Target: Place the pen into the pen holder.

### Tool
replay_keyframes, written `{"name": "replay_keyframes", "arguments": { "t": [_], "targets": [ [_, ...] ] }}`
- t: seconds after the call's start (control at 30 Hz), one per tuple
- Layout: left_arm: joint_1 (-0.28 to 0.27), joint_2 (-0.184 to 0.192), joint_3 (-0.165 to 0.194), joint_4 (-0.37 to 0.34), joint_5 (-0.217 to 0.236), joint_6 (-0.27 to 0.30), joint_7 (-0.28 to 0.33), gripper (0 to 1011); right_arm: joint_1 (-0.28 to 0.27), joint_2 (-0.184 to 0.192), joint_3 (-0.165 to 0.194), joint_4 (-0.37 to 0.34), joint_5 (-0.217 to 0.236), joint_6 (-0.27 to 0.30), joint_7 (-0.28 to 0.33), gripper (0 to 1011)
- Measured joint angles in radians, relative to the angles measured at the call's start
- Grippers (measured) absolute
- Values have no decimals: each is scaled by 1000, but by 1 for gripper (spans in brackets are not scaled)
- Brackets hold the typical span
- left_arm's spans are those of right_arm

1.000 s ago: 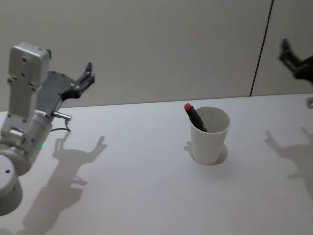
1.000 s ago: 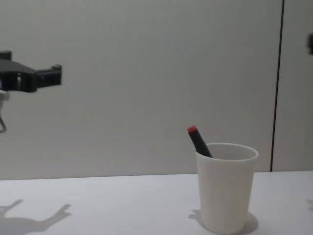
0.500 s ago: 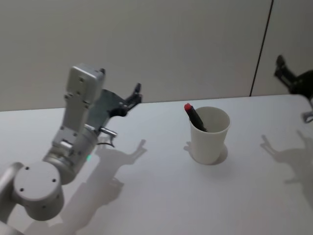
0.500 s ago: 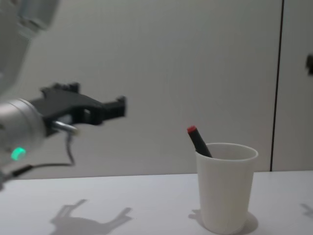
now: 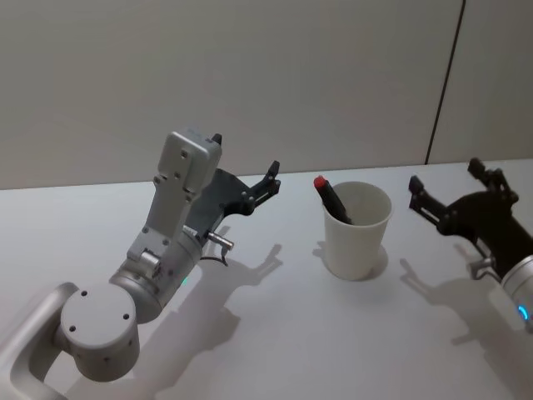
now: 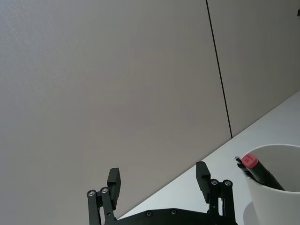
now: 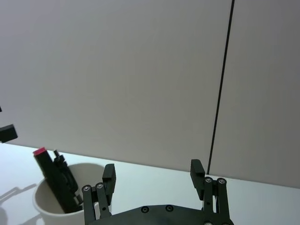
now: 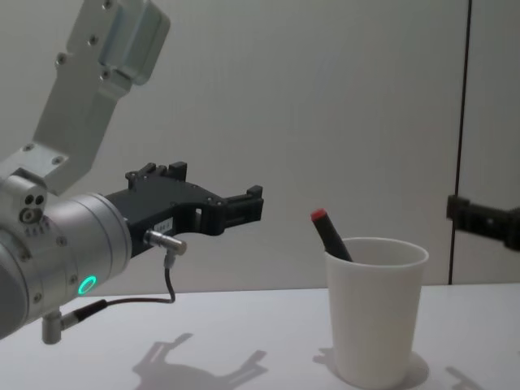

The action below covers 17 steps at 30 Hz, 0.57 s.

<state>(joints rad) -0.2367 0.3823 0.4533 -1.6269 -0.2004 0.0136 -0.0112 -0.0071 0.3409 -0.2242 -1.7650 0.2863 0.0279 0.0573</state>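
Pen (image 5: 333, 198), red cap up, leans inside the pen holder (image 5: 357, 231) at the table's (image 5: 275, 333) middle, its lower end hidden. Both arms have swung inward: the left gripper (image 5: 247, 179), released, hovers left of the cup; the right gripper (image 5: 454, 185), spread, hangs right.

I see a plain white counter (image 5: 275, 333) running back to a grey wall. The only thing I can find standing directly on it is the pen holder (image 5: 356, 231), a white paper cup, upright, right of the middle and toward the back edge. It throws a small shadow at its base, and larger arm shadows fall across the bare surface on either side.
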Motion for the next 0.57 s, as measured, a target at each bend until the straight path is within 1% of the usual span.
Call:
{"name": "replay_keyframes", "arguments": {
  "t": [0.57],
  "targets": [
    [-1,0,1,1,0,0,0,1001,-8,-3,-2,-2,2,6,9,1002]
  ]
}}
